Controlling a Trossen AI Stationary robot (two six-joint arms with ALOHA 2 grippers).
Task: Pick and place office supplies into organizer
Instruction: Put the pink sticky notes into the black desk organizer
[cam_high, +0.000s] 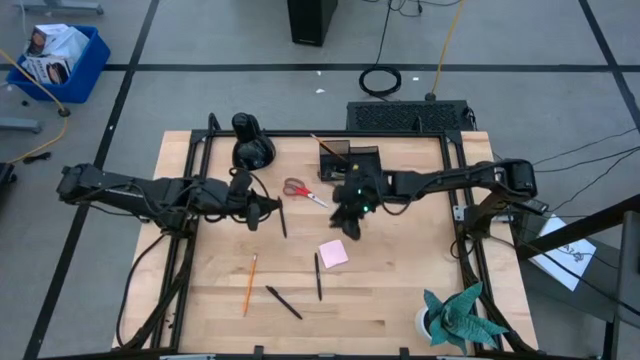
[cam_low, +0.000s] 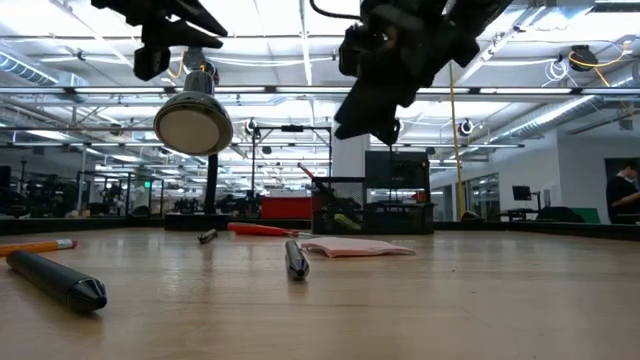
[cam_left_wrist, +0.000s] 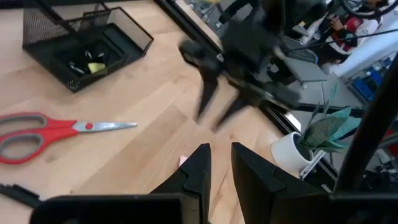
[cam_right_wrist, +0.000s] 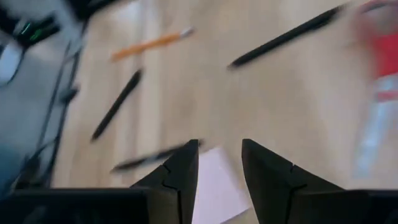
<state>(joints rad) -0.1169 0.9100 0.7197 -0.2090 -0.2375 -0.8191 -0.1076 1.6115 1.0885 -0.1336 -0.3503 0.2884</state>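
The black mesh organizer (cam_high: 350, 158) stands at the table's far middle, with small yellow-green and black bits in its tray (cam_left_wrist: 93, 65). The red-handled scissors (cam_high: 303, 190) lie flat between the two grippers. The pink sticky pad (cam_high: 333, 253), three black pens (cam_high: 283, 215) (cam_high: 318, 275) (cam_high: 283, 302) and an orange pencil (cam_high: 250, 283) also lie flat. My left gripper (cam_high: 262, 210) hovers left of the scissors, open and empty (cam_left_wrist: 221, 165). My right gripper (cam_high: 350, 222) hangs open and empty above the pad's far edge (cam_right_wrist: 219, 162).
A rounded black bulbous object (cam_high: 250, 140) stands at the far left of the table. The teal paper plant in a white pot (cam_high: 460, 318) stands at the near right corner. A black metal frame (cam_high: 190, 230) borders the table. Bare wood shows near the pencil and pens.
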